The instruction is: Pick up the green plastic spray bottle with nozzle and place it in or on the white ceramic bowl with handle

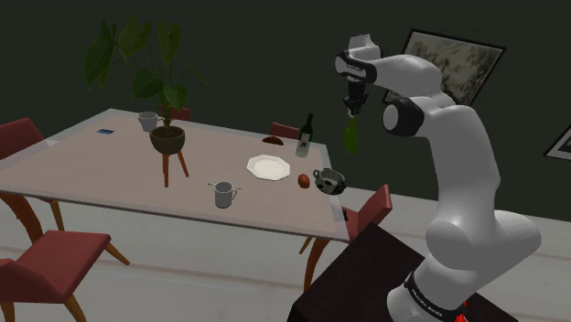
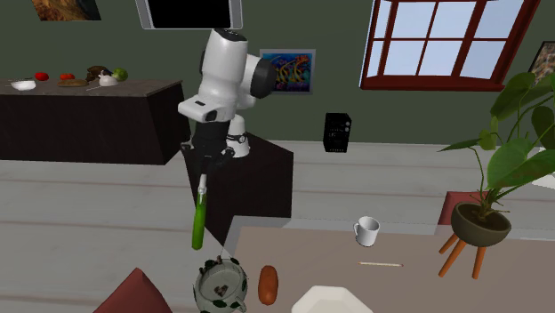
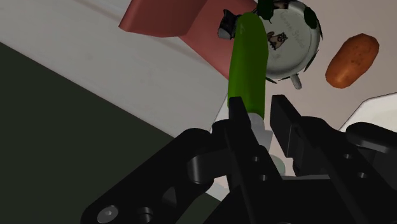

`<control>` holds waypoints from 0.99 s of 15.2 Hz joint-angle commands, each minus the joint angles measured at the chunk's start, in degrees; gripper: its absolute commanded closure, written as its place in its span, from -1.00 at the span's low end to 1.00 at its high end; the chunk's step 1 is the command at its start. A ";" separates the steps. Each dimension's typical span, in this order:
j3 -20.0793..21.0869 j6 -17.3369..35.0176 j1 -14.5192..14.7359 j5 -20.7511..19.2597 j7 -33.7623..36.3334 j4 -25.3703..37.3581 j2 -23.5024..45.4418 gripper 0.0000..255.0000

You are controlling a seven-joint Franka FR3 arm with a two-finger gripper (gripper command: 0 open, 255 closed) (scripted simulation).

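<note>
My gripper (image 1: 354, 103) is shut on the pale neck of a slim green spray bottle (image 1: 350, 135), which hangs straight down from the fingers in mid-air. In the second exterior view the green spray bottle (image 2: 199, 222) dangles under the gripper (image 2: 205, 172), just beyond the table's corner. The bowl (image 1: 328, 180) is white with dark spots and a small handle; it stands near the table's edge, lower than the bottle and toward the shoulder view's left. Along the gripper (image 3: 261, 113), the bottle (image 3: 248, 60) points toward the bowl (image 3: 294, 44) and overlaps its rim.
A brown oval thing (image 1: 304, 180) lies beside the bowl, with a white plate (image 1: 268, 166) and a dark wine bottle (image 1: 304, 137) past it. A grey mug (image 1: 223, 194) and a potted plant (image 1: 167, 137) stand further along the table (image 1: 110, 169). A red chair (image 1: 371, 206) sits below the bottle.
</note>
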 commanded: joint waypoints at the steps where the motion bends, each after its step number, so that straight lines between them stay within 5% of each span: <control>1: 0.02 2.30 0.22 -0.17 0.49 -3.49 -1.17 1.00; 15: 0.09 14.19 0.89 -0.90 3.35 -17.88 -3.31 1.00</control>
